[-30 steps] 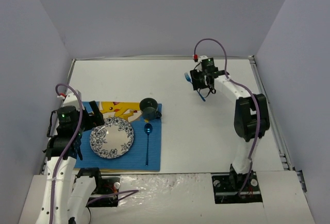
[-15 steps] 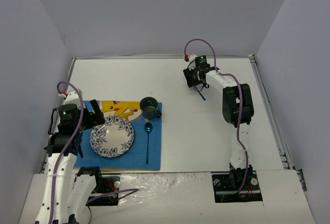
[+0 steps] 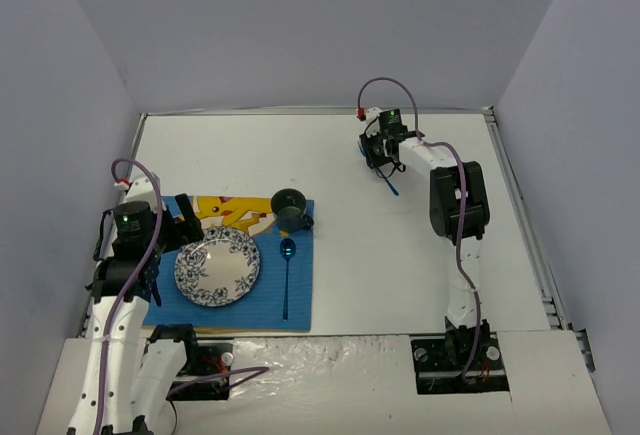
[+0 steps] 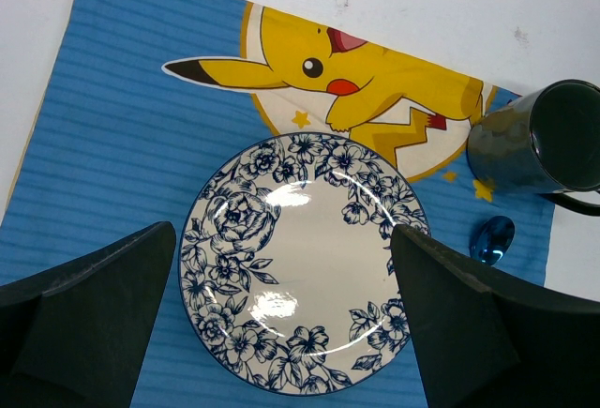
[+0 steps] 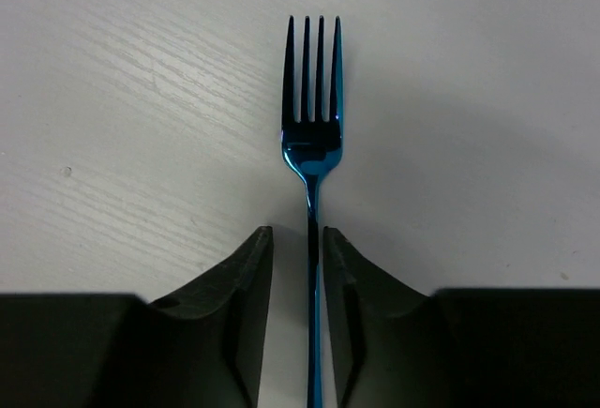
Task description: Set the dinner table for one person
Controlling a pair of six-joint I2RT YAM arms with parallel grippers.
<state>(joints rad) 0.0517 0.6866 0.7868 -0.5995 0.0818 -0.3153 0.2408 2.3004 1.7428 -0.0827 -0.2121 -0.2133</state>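
The white dinner table (image 3: pixel 350 245) carries a blue placemat (image 3: pixel 300 310) near-left and a blue fork (image 5: pixel 312 136) far-right.

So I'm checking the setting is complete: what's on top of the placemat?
On the placemat sit a floral plate, a dark mug at its far right corner, and a blue spoon right of the plate. The plate and mug cover part of the cartoon print. No fork there.
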